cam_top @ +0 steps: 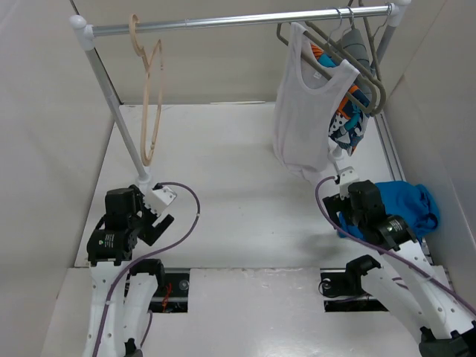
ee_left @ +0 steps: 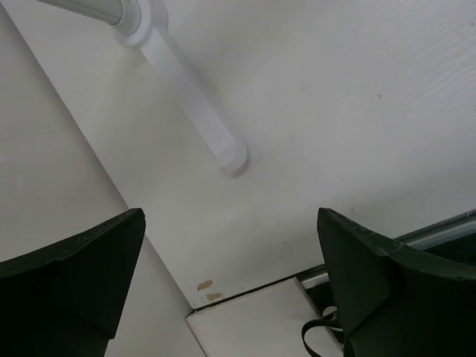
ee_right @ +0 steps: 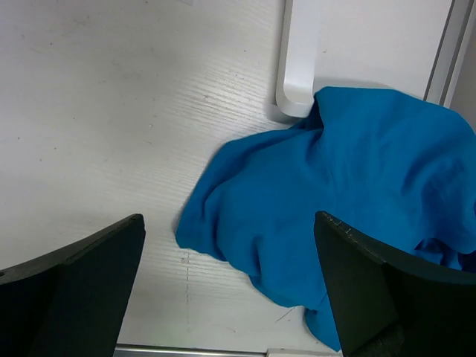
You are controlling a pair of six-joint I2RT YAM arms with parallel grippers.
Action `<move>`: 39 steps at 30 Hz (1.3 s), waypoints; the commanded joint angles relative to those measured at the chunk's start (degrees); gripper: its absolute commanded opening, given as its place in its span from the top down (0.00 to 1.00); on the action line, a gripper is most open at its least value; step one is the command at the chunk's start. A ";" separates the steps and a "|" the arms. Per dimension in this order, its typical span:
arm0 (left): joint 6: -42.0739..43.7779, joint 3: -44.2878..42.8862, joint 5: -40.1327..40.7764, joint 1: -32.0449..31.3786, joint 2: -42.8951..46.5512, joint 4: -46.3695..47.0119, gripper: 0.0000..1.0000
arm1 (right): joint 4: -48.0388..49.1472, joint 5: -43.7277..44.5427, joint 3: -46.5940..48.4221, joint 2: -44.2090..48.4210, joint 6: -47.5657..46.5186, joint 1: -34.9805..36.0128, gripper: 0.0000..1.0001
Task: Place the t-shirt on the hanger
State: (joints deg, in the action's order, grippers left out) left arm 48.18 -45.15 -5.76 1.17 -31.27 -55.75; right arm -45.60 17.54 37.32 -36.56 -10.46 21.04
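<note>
The blue t-shirt [cam_top: 407,204] lies crumpled on the table at the right, next to the rack's right foot; it covers the centre and right of the right wrist view [ee_right: 335,201]. The pale beige wooden hanger [cam_top: 144,111] hangs empty at the left end of the rail [cam_top: 223,22]. My right gripper [cam_top: 351,212] is open and empty just above the shirt's left edge [ee_right: 230,290]. My left gripper [cam_top: 158,223] is open and empty, low by the rack's left foot [ee_left: 197,104], far from the shirt [ee_left: 230,297].
A white tank top [cam_top: 305,111] and a patterned garment [cam_top: 349,123] hang on grey hangers [cam_top: 364,59] at the rail's right end. The rack's slanted left post [cam_top: 111,97] and white side walls bound the table. A rack foot [ee_right: 297,67] touches the shirt.
</note>
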 commanded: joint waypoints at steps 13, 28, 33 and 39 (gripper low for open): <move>-1.06 -1.88 -6.37 -0.29 5.25 8.72 0.00 | 5.08 2.50 -2.07 -5.45 1.76 -4.51 0.00; -3.36 -0.82 -8.74 -0.29 7.09 11.97 0.00 | 13.18 -3.48 -8.76 -11.33 2.19 -11.88 0.14; -2.83 -0.30 -8.74 -0.29 7.62 13.11 0.00 | 16.24 -4.34 -8.76 -19.15 3.52 -16.29 0.07; -2.83 -0.29 -7.61 -0.29 8.15 13.65 0.00 | 22.13 -8.48 -6.91 -27.43 2.55 -16.99 0.69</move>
State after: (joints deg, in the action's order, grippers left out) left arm 45.41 -45.15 -13.39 1.17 -23.94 -44.93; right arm -28.53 12.14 28.77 -62.11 -8.34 4.45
